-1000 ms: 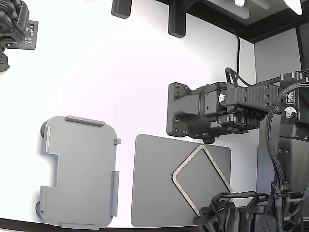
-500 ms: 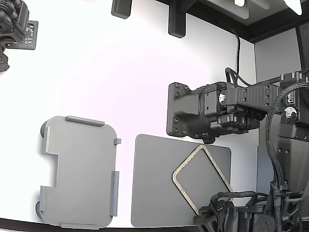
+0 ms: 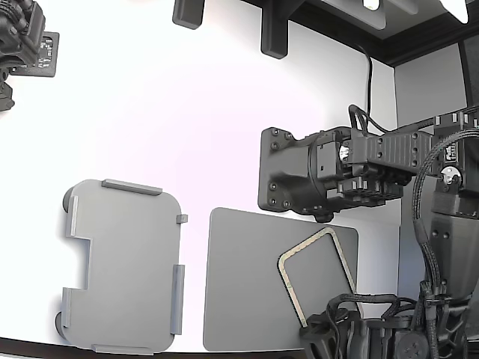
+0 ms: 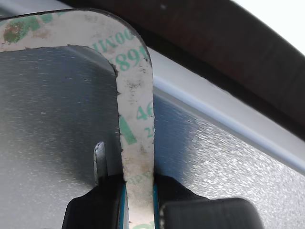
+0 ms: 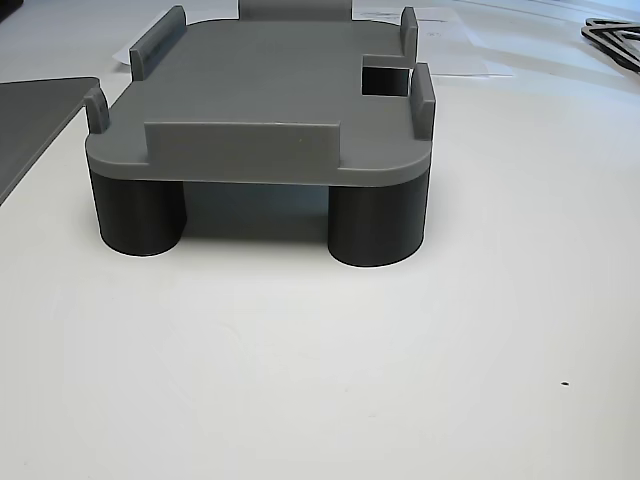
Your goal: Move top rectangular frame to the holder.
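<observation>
The tan rectangular frame (image 3: 306, 242) is tilted over the dark grey mat (image 3: 239, 284) at the exterior view's lower right. My gripper (image 3: 320, 329) is at its near end, partly lost in the dark arm body. In the wrist view my gripper (image 4: 139, 193) is shut on the frame's strip (image 4: 136, 95), one finger (image 4: 97, 200) on each side, with the mat (image 4: 47, 119) behind. The light grey holder (image 3: 123, 265) stands at the exterior view's lower left, apart from the frame. The other view shows the holder (image 5: 260, 100) bare on its round feet.
My dark arm's base and shoulder stand just beyond the mat's far edge. Black fixtures (image 3: 273, 34) sit at the table's back and another device (image 3: 22, 45) at the upper left. The table's front edge (image 3: 30, 345) runs just below the holder.
The frame has swung and shifted towards the exterior view's right; its left corner has moved right and up. The holder, the mat and my arm's base have not moved.
</observation>
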Controlling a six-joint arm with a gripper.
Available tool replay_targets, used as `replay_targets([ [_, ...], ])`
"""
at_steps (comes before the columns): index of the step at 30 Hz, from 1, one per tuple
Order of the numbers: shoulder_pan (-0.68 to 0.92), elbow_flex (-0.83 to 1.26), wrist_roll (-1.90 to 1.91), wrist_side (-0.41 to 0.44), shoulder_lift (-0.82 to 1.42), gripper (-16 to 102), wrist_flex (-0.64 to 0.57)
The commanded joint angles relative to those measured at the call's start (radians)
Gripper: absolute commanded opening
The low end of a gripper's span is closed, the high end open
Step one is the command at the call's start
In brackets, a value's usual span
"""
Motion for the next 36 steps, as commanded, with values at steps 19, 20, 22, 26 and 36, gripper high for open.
replay_targets([
  [19,-0.163,-0.505,0.359,0.454,-0.008,-11,0.284],
  [20,-0.164,-0.534,0.433,0.511,-0.018,-11,0.299],
  [22,-0.178,-0.549,0.535,0.595,-0.015,-11,0.299],
  [26,-0.265,-0.598,0.71,0.634,-0.012,-11,0.298],
  [36,-0.561,-0.655,0.965,0.637,0.021,-11,0.281],
])
